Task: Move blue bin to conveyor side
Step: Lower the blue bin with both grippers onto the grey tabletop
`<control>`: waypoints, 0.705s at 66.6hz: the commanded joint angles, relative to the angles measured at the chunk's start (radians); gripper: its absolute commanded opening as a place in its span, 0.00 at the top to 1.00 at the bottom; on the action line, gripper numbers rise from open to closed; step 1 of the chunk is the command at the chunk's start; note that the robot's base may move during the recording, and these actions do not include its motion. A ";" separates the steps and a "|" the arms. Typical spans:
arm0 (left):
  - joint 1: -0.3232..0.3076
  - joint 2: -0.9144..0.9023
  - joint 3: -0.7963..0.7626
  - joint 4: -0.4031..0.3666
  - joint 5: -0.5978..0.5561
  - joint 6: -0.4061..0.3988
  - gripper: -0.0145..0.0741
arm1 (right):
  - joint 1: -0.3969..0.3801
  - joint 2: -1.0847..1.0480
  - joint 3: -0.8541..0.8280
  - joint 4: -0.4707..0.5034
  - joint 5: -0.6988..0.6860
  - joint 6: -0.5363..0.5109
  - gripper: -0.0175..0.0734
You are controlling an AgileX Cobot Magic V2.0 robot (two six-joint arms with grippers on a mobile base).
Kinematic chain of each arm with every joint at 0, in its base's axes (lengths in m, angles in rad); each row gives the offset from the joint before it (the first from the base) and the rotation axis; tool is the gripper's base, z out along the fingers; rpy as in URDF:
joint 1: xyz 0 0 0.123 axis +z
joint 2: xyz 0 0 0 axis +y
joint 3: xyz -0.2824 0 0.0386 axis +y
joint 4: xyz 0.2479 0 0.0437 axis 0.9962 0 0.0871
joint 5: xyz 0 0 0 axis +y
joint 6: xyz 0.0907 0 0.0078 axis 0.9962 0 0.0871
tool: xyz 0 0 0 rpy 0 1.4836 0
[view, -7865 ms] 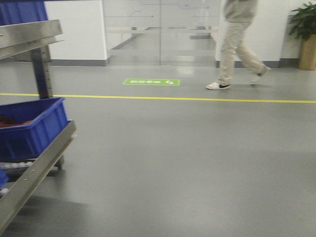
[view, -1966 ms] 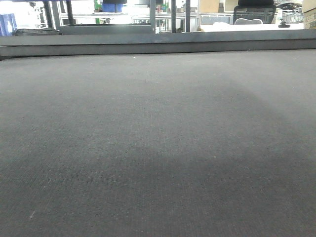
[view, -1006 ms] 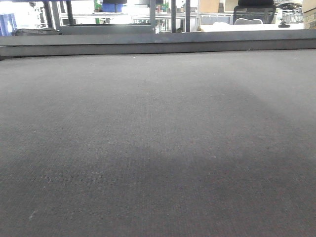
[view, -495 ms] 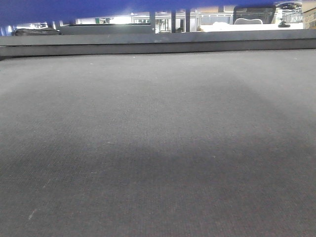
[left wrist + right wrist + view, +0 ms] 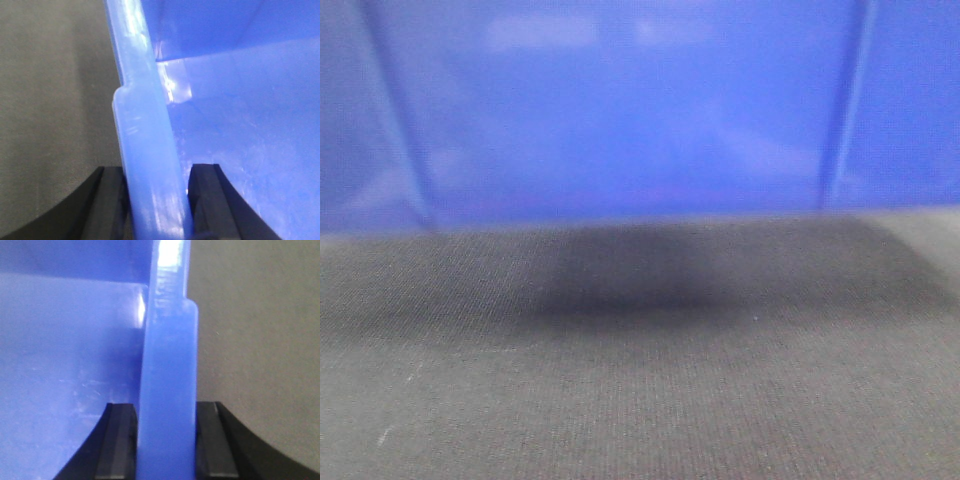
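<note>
The blue bin (image 5: 620, 110) fills the upper half of the front view, its glossy ribbed wall close above the dark grey conveyor (image 5: 640, 380) belt, casting a shadow under it. In the left wrist view my left gripper (image 5: 156, 200) is shut on the blue bin's thick left rim (image 5: 147, 150), one black finger outside and one inside. In the right wrist view my right gripper (image 5: 166, 440) is shut on the blue bin's right rim (image 5: 167, 365) the same way. I cannot tell whether the bin's bottom touches the belt.
The woven grey belt (image 5: 55, 90) lies outside the bin's left wall and also outside its right wall (image 5: 255, 340). The bin's wall hides the conveyor's far rail and everything behind it.
The blue bin has come down into the front view: half a second ago only its lower edge showed at the top, now its wall covers the upper half and hides the far rail.
</note>
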 commanded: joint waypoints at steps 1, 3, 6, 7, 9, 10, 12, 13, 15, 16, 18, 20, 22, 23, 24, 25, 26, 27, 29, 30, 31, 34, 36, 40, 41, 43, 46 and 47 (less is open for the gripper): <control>-0.017 0.030 -0.022 -0.044 -0.100 0.039 0.85 | 0.003 0.043 -0.024 0.004 -0.094 0.000 0.89; -0.017 0.044 -0.022 -0.044 -0.107 0.039 0.85 | 0.003 0.056 -0.024 0.004 -0.097 0.000 0.89; -0.017 0.065 -0.022 -0.044 -0.115 0.039 0.85 | 0.003 0.082 -0.024 0.004 -0.099 0.000 0.89; -0.017 0.071 -0.022 -0.044 -0.118 0.039 0.85 | 0.003 0.089 -0.024 0.004 -0.099 0.000 0.89; -0.017 0.085 -0.022 -0.044 -0.119 0.039 0.85 | 0.003 0.102 -0.024 0.004 -0.103 0.000 0.89; -0.017 0.090 -0.022 -0.044 -0.119 0.039 0.85 | 0.003 0.108 -0.024 0.004 -0.103 0.000 0.89; -0.017 0.101 -0.022 -0.044 -0.119 0.039 0.85 | 0.003 0.118 -0.024 0.004 -0.103 0.000 0.89; -0.017 0.106 -0.022 -0.044 -0.119 0.039 0.84 | 0.003 0.123 -0.024 0.004 -0.103 0.000 0.89; -0.017 0.116 -0.022 -0.044 -0.117 0.039 0.82 | 0.003 0.131 -0.024 0.004 -0.103 0.000 0.89; -0.017 0.119 -0.022 -0.044 -0.116 0.039 0.81 | 0.003 0.133 -0.024 0.004 -0.103 0.000 0.89; -0.017 0.128 -0.022 -0.044 -0.116 0.039 0.78 | 0.003 0.140 -0.024 0.004 -0.103 0.000 0.87; -0.017 0.136 -0.022 -0.044 -0.116 0.039 0.74 | 0.003 0.144 -0.024 0.004 -0.103 0.000 0.84; -0.017 0.143 -0.022 -0.044 -0.116 0.039 0.70 | 0.003 0.149 -0.024 0.004 -0.103 0.000 0.79; -0.017 0.146 -0.022 -0.044 -0.118 0.039 0.67 | 0.003 0.151 -0.024 0.004 -0.103 0.000 0.78; -0.017 0.148 -0.022 -0.044 -0.118 0.039 0.65 | 0.003 0.152 -0.024 0.004 -0.103 0.000 0.75; -0.017 0.150 -0.022 -0.044 -0.118 0.039 0.62 | 0.003 0.154 -0.024 0.004 -0.103 0.000 0.72; -0.017 0.153 -0.022 -0.044 -0.118 0.039 0.60 | 0.003 0.154 -0.024 0.004 -0.103 0.000 0.69; -0.017 0.155 -0.022 -0.044 -0.118 0.039 0.57 | 0.003 0.154 -0.024 0.004 -0.105 0.000 0.64; -0.017 0.157 -0.022 -0.044 -0.118 0.039 0.51 | 0.003 0.154 -0.024 0.002 -0.108 0.000 0.59; -0.017 0.157 -0.022 -0.044 -0.118 0.039 0.48 | 0.003 0.154 -0.024 0.002 -0.111 0.000 0.55; -0.017 0.157 -0.022 -0.044 -0.118 0.039 0.45 | 0.003 0.154 -0.024 -0.002 -0.117 0.000 0.51; -0.017 0.159 -0.022 -0.044 -0.122 0.039 0.35 | 0.003 0.154 -0.024 -0.008 -0.119 0.000 0.38; -0.017 0.159 -0.022 -0.044 -0.124 0.039 0.29 | 0.003 0.154 -0.024 -0.013 -0.119 0.000 0.29; -0.017 0.157 -0.022 -0.044 -0.124 0.039 0.18 | 0.003 0.154 -0.030 -0.021 -0.116 0.000 0.17; -0.017 0.157 -0.022 -0.044 -0.124 0.039 0.16 | 0.003 0.151 -0.030 -0.025 -0.113 0.000 0.18; -0.017 0.153 -0.022 -0.044 -0.122 0.039 0.14 | 0.003 0.149 -0.035 -0.033 -0.111 0.000 0.18; -0.017 0.145 -0.024 -0.044 -0.116 0.039 0.15 | 0.003 0.139 -0.037 -0.041 -0.107 0.000 0.18; -0.017 0.143 -0.026 -0.044 -0.115 0.039 0.16 | 0.003 0.136 -0.039 -0.041 -0.103 0.000 0.18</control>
